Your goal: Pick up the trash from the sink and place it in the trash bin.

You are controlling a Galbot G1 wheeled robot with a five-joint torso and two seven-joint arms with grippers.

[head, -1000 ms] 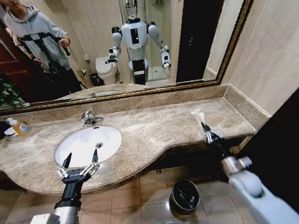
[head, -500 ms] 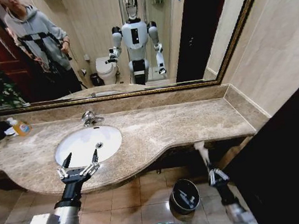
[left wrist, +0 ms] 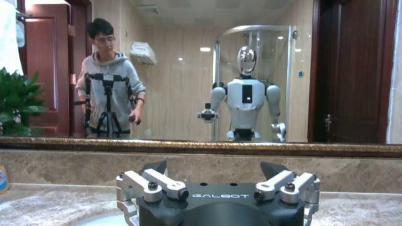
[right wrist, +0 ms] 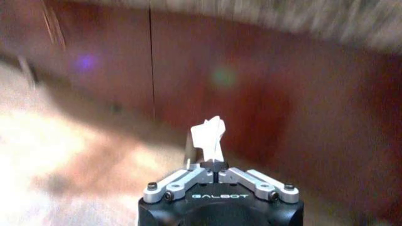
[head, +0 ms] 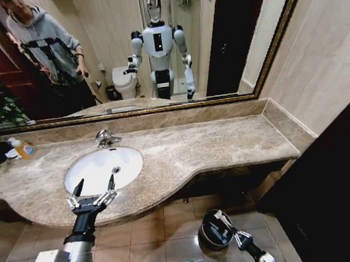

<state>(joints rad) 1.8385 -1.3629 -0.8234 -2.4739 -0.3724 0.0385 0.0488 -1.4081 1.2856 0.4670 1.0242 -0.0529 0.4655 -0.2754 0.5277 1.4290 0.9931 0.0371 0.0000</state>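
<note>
White packet (right wrist: 209, 135) is riding pinched in the clenched right end effector (head: 231, 226), tip just over the trash bin (head: 210, 235) rim. Judgement: centre above the opening before letting go. Left end effector (head: 94, 190) is hovering spread, sink (head: 83, 173) just ahead.

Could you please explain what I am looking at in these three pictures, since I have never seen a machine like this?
This is a wheeled robot with two arms, seen in part in the mirror. One picture comes from its head, looking down at a marble counter with a white sink; the other two come from cameras on its wrists. The left claw hovers open at the sink's near edge. The right claw is shut on a white packet, held low over the black bin on the floor. A soap bottle stands at the counter's far left.
</note>
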